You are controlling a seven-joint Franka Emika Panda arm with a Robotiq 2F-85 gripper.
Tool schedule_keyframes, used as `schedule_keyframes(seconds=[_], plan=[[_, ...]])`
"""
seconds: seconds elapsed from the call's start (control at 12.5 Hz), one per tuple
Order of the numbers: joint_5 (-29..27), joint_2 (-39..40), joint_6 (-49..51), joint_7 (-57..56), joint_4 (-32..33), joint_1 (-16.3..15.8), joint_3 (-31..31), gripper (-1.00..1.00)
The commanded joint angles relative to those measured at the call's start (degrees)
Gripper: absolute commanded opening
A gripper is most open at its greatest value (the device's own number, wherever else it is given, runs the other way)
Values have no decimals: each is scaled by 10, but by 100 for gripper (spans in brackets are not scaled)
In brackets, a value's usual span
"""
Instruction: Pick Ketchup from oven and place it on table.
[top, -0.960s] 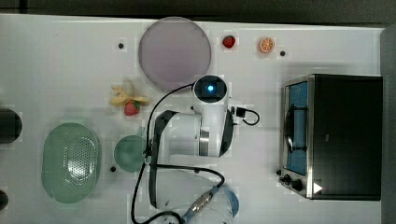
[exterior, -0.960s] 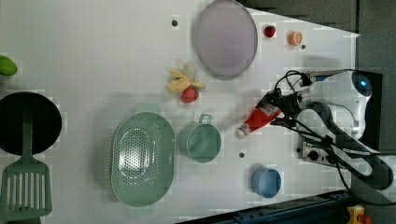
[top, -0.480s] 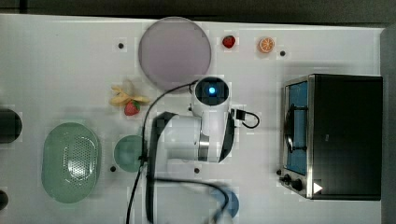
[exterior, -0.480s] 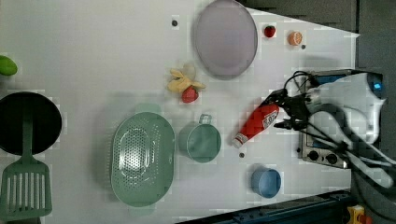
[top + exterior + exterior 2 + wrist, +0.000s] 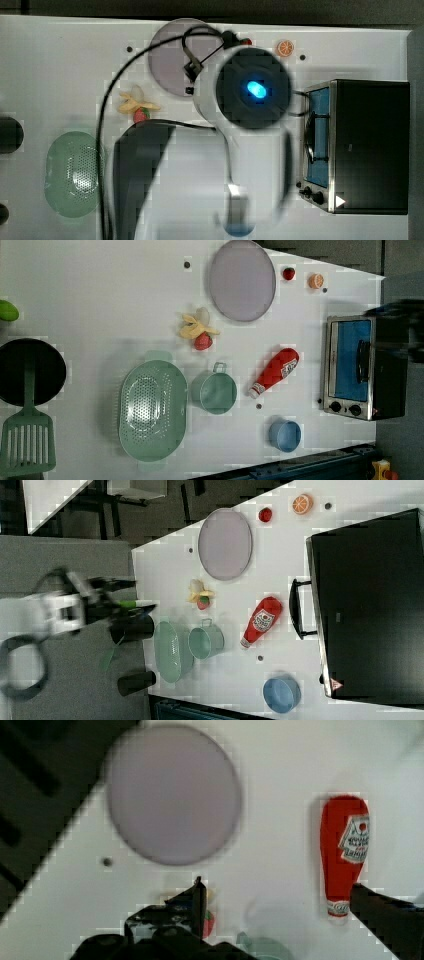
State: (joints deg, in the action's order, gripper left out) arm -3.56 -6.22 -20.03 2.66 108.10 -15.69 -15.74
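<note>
The ketchup (image 5: 275, 371) lies on its side on the white table (image 5: 100, 300), cap toward the green pot, just off the oven's front. In the right view the ketchup (image 5: 261, 620) rests beside the oven's handle. The oven (image 5: 357, 367) stands with its blue glass door shut. High above the table, my gripper (image 5: 280, 912) is open, with one finger (image 5: 192, 902) on each side and nothing between them. The ketchup (image 5: 344, 850) lies on the table far below it. My arm (image 5: 252, 90) hides the table's middle in the top view.
A grey-lilac plate (image 5: 242, 280) sits at the back, with a banana (image 5: 195, 327) and a strawberry (image 5: 202, 341) near it. A green pot (image 5: 217, 392), green colander (image 5: 152, 410) and blue bowl (image 5: 285, 434) crowd the front. A black pan (image 5: 30, 371) and green spatula (image 5: 27, 440) lie at the left view's left.
The gripper has let go of the ketchup, which now lies on the table. The arm has lifted away, close up to the top camera.
</note>
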Motion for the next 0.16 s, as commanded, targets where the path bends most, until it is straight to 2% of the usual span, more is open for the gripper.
schedule_keyframes(seconds=[0.08,0.16], plan=[[39,3,94,11,-52,13,8,100],[62,1,131,11,-76,13,10,100]])
